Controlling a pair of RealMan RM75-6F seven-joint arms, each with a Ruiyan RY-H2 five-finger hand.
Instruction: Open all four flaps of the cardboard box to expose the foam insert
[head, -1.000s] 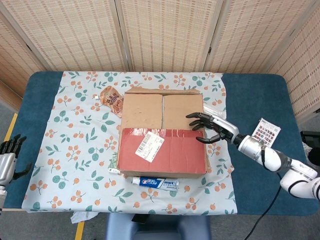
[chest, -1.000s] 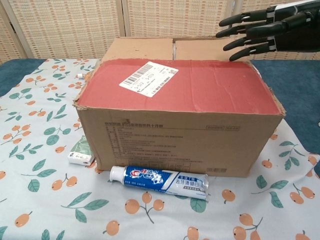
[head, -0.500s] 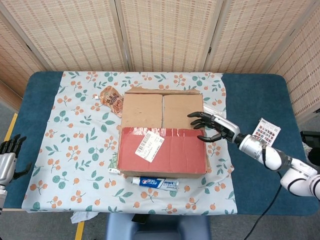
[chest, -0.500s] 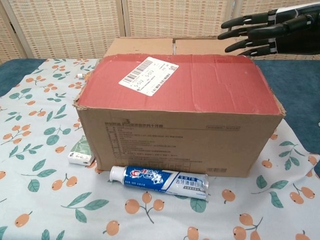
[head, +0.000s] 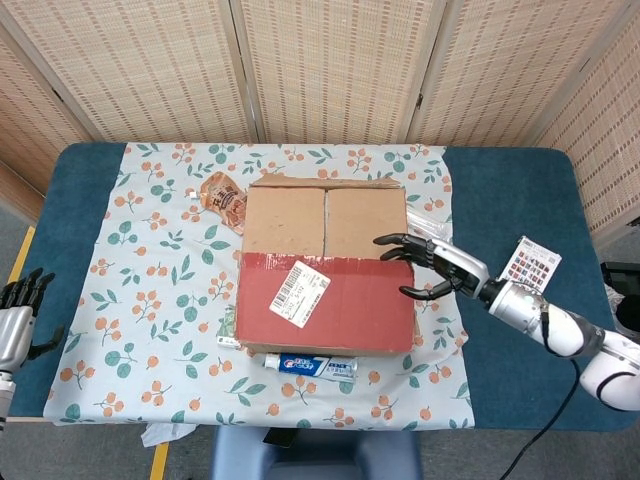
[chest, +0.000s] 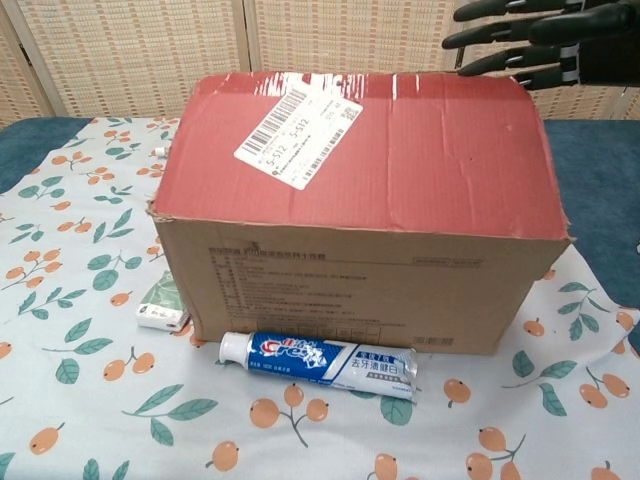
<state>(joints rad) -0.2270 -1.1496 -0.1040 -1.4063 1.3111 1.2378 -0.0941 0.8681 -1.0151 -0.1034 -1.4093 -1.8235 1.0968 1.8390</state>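
The cardboard box (head: 325, 222) stands mid-table on the floral cloth, its two brown top flaps lying flat and closed. Its red near flap (head: 350, 305) with a white shipping label is tilted up off the top; in the chest view the red flap (chest: 400, 150) rises steeply above the box's front wall (chest: 350, 290). My right hand (head: 435, 265) is at the flap's far right corner, fingers spread against its raised free edge; the right hand (chest: 530, 40) shows at the top right of the chest view. My left hand (head: 15, 320) hangs off the table's left end, holding nothing. No foam shows.
A toothpaste tube (head: 310, 366) lies against the box's front. A snack packet (head: 225, 200) sits at the box's back left, a small carton (chest: 162, 305) at its front left, a clear packet (head: 425, 225) at its right. A printed card (head: 530, 263) lies beside the right arm.
The right hand has drawn toward me and lifted the red flap from partly raised to steeply tilted. The left hand has not moved.
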